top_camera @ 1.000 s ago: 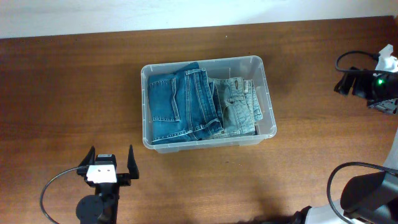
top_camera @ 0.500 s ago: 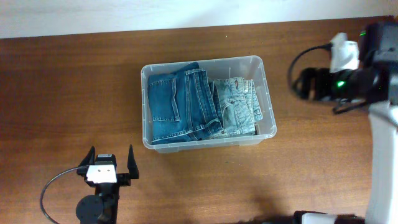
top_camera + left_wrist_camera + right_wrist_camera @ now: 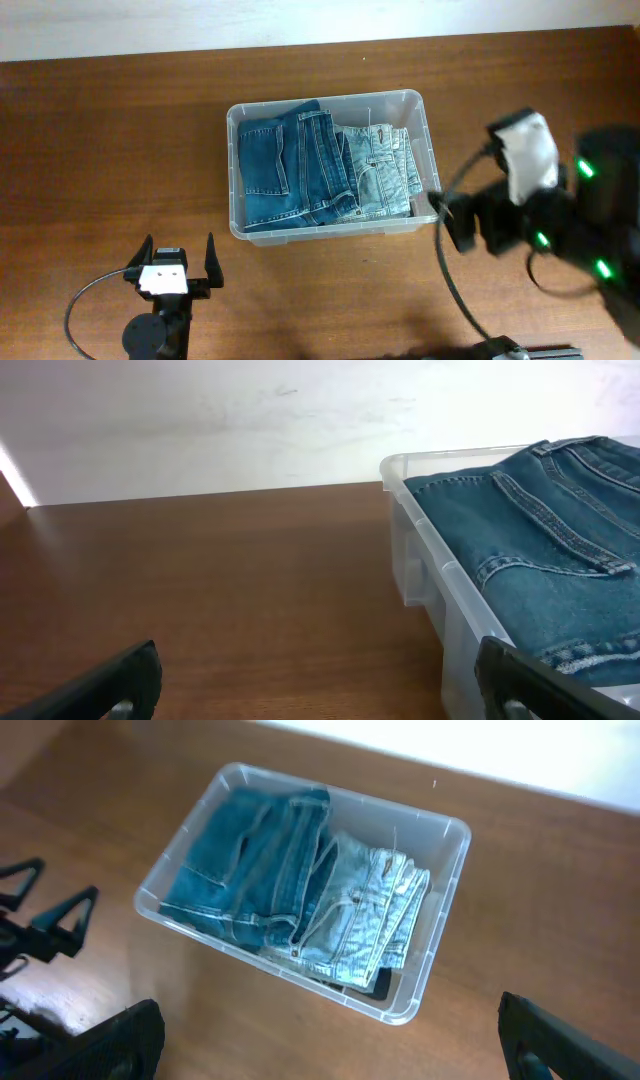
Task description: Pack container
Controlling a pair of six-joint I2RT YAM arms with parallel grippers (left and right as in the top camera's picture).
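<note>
The container [image 3: 330, 98] is a clear plastic bin at the table's middle. Inside lie folded dark blue jeans [image 3: 290, 165] on its left and lighter folded jeans [image 3: 382, 170] on its right. My left gripper [image 3: 178, 252] rests open near the front left, well apart from the bin; its wrist view shows the container [image 3: 415, 570] and dark jeans [image 3: 540, 530] to the right of the left gripper [image 3: 318, 670]. My right gripper [image 3: 455, 222], blurred, hangs open by the bin's front right corner. From above, the right gripper [image 3: 330, 1025] looks on the container [image 3: 447, 900], empty.
A black cable [image 3: 80, 300] loops beside the left arm's base. A white wall [image 3: 300, 20] runs along the table's back edge. A dark item [image 3: 385, 982] shows under the light jeans [image 3: 370, 910]. The left gripper [image 3: 40, 915] appears at the right wrist view's left edge.
The right arm has swung in from the far right edge toward the container's front right corner. The left arm and the jeans have not moved.
</note>
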